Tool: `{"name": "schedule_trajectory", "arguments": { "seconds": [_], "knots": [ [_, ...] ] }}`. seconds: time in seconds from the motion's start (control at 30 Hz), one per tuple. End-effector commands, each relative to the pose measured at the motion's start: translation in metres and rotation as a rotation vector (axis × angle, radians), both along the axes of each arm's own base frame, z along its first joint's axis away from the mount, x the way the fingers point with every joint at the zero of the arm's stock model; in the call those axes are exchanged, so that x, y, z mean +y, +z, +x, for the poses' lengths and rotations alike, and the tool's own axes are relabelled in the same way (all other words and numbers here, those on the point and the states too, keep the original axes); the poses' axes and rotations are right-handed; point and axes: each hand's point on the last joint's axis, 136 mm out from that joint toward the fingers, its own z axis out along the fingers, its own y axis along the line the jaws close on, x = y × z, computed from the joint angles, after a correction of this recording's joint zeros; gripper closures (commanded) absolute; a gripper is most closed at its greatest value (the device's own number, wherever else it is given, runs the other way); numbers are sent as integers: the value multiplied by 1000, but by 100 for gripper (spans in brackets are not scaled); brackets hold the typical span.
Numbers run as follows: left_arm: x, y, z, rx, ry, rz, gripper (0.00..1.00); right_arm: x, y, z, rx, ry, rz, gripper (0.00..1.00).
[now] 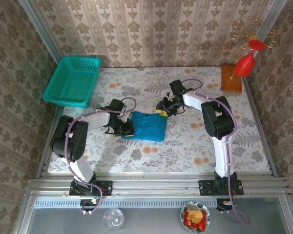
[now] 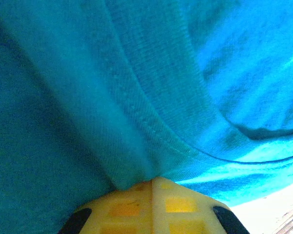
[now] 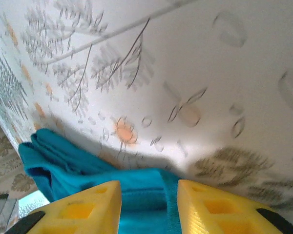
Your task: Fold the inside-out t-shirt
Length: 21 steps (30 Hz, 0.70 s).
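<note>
The t-shirt (image 1: 147, 126) looks partly folded. Your left hand (image 2: 152, 187) pinches its hem, and your right hand (image 3: 149, 195) stands half-open around its edge.

A floral-patterned tabletop (image 1: 185, 146) carries a blue t-shirt (image 1: 149, 126), bunched into a rough rectangle near its middle. A teal mesh basket (image 1: 80, 59) sits at the far left corner, a brown wooden block (image 1: 231, 78) at the far right.
</note>
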Motion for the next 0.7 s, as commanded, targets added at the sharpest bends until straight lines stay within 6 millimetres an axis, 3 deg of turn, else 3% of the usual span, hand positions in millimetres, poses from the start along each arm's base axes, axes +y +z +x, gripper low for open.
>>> {"name": "schedule_trajectory", "arguments": {
  "seconds": [0.0, 0.1, 0.3, 0.47, 0.67],
  "knots": [
    [15, -22, -12, 46, 20, 72, 91, -6, -8, 2, 9, -2, -14, 62],
    [8, -7, -5, 16, 27, 26, 91, -7, 12, -1, -24, 29, -10, 62],
    [-4, 42, 13, -90, 45, -63, 85, -22, 53, -26, -87, 56, -57, 61],
    [5, 61, 30, -145, 74, -52, 80, -34, 56, -63, -55, 54, -90, 60],
    [21, 56, 56, -145, 95, -13, 78, -32, 37, -100, -3, 93, -108, 55]
  ]
}}
